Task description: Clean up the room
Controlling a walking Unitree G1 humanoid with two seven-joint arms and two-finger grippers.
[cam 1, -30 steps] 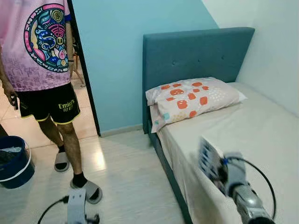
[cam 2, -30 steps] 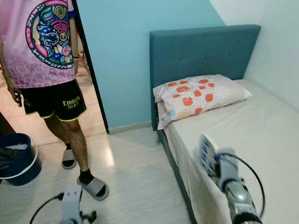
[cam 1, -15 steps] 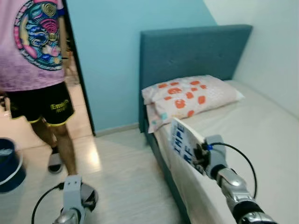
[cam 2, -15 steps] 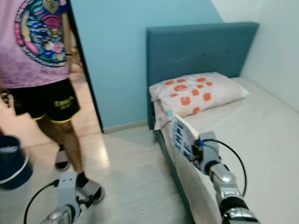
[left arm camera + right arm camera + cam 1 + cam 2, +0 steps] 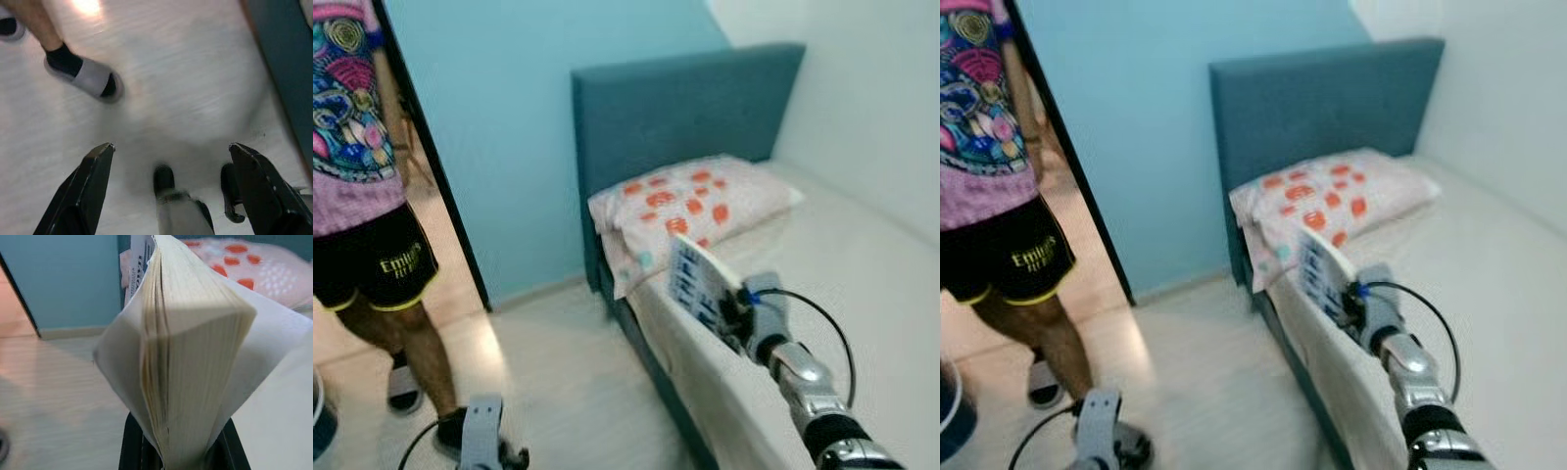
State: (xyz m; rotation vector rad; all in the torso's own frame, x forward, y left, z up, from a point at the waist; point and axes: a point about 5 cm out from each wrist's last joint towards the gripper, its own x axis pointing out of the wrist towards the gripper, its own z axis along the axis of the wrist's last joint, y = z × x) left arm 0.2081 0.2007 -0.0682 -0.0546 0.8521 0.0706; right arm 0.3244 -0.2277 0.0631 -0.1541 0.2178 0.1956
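**Right gripper holds a book over the bed edge**

The right gripper (image 5: 736, 311) is at the lower centre-right of the frame, and its jaws pinch a book (image 5: 695, 286) from below. The book stands up, with blue letters on its white cover, above the near edge of the bed (image 5: 862, 284). In the right wrist view the pages (image 5: 188, 377) fan out a little above the jaws. A pillow (image 5: 690, 201) with orange spots lies in the centre of the frame, against the teal headboard (image 5: 675, 108).

The left gripper (image 5: 171, 181) hangs low at the lower left, over the pale floor (image 5: 195, 73), its jaws spread wide. A person (image 5: 367, 196) in black shorts stands at the left edge, one slipper (image 5: 90, 81) near the left gripper.
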